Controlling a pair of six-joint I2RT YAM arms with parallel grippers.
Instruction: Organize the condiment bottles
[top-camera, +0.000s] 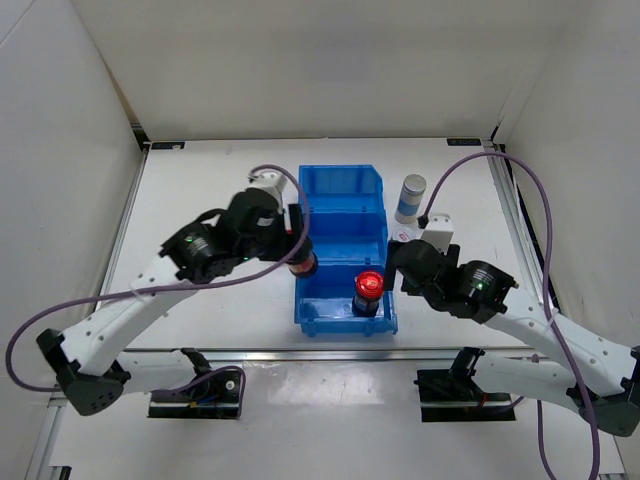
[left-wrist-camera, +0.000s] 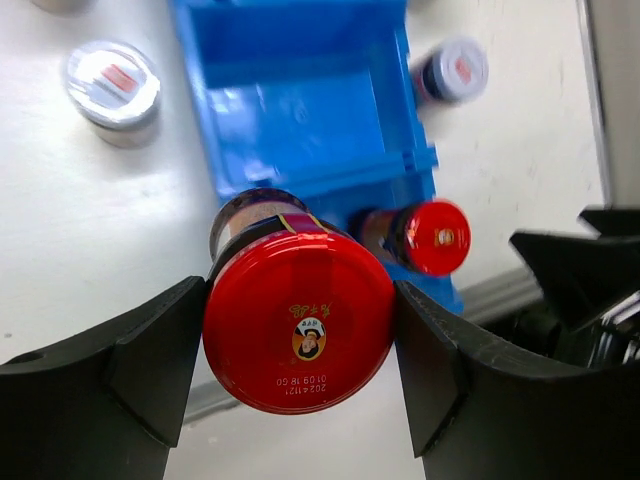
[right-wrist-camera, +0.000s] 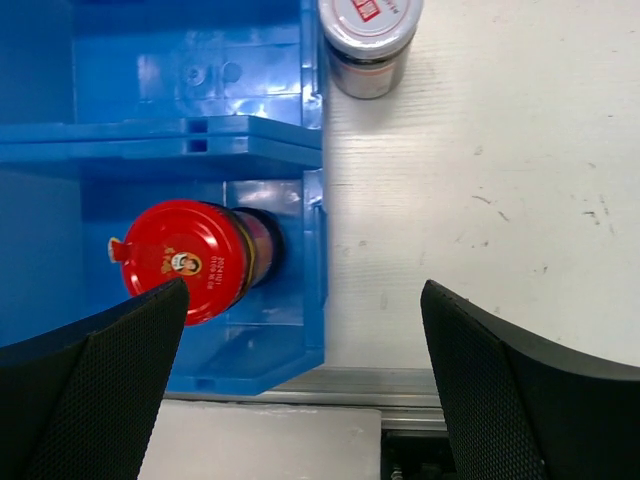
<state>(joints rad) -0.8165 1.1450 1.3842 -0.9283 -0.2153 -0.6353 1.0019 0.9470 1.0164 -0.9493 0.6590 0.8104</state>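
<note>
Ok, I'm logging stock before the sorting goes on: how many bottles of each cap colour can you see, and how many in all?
Red-capped bottles: 2, one in the left gripper, one in the blue bin.
White-lidded bottles: 2, one left of the bin, one right of it.
Grey-capped bottles: 1.
Total: 5 in view.

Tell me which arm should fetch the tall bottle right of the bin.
Right. The right gripper is open on that side of the bin, nearer the tall bottle; the left gripper is shut on a red-capped bottle by the bin's left wall.
</note>
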